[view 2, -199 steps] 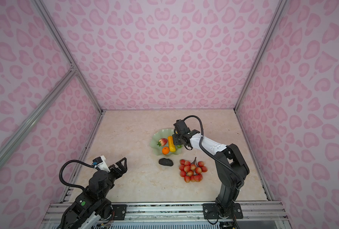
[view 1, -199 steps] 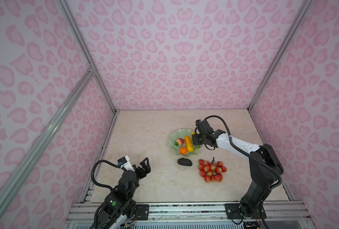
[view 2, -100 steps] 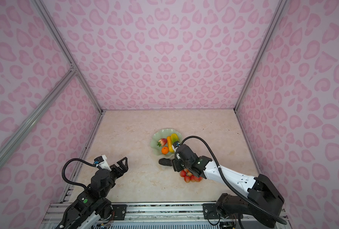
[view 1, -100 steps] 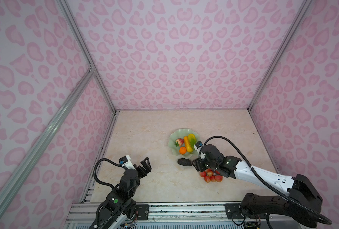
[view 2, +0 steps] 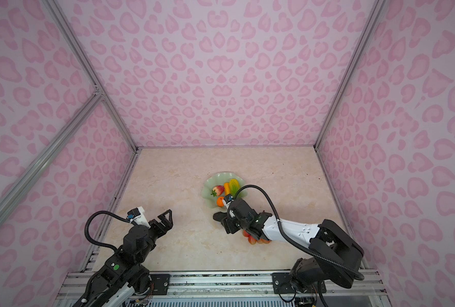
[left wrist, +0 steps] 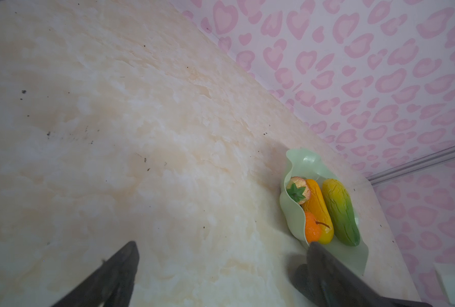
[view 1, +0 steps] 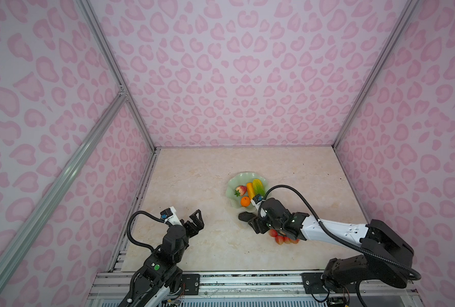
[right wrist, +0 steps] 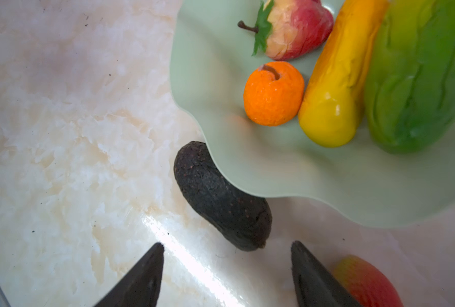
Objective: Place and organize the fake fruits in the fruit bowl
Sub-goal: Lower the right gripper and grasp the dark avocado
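right jaws open beside avocado (right wrist: 221, 202) | left jaws open, well away | risk: overhanging bowl (right wrist: 327, 186) rim snags, bowl tips

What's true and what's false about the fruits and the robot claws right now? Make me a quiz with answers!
1. The orange ball lies in the fruit bowl. True.
2. The dark avocado lies in the bowl. False: it lies on the table, right beside the bowl.
3. The right claw is open with nothing in it. True.
4. The left claw holds the strawberry. False: that claw is open and empty, and the strawberry lies in the bowl.
5. The red berries lie in the bowl. False: they lie on the table, partly hidden under the right arm.
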{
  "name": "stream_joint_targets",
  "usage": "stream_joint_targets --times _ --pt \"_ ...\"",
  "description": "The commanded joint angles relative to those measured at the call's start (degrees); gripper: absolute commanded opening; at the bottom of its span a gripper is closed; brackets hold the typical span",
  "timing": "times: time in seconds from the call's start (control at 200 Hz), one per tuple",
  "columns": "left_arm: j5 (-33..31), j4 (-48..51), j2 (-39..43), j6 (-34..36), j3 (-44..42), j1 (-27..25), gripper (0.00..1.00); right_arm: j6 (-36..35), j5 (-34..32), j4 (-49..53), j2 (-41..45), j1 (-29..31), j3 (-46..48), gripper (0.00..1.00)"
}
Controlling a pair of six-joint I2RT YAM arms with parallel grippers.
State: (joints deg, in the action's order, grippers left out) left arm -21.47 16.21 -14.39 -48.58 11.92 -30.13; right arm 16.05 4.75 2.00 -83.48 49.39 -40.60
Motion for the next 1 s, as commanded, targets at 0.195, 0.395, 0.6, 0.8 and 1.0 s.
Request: stream_joint_targets --times 0.195,0.395,0.6,0.8,1.0 --pt "-0.84 -0.63 1.13 -0.48 -0.23 -0.02 1.00 -3.11 -1.81 -1.81 -8.99 1.49 -4.88 0.72" --pt "-1.11 -0.17 1.29 -0.39 -0.23 -0.02 1.00 -4.01 -3.00 -0.62 -12.94 5.24 -7.78 0.43" --pt "-1.29 -0.20 1.47 -0.23 -0.34 -0.02 1.00 -3.97 -3.63 1.28 -14.01 9.41 -11.00 0.18" --pt "-1.38 -0.12 1.56 -0.16 -0.32 -0.02 1.00 -0.24 -0.13 2.32 -8.71 9.66 -13.79 0.10" --pt "-1.29 -0.33 1.56 -0.08 -0.32 -0.02 1.00 -1.98 -5.91 6.54 -4.57 5.99 -18.58 0.11"
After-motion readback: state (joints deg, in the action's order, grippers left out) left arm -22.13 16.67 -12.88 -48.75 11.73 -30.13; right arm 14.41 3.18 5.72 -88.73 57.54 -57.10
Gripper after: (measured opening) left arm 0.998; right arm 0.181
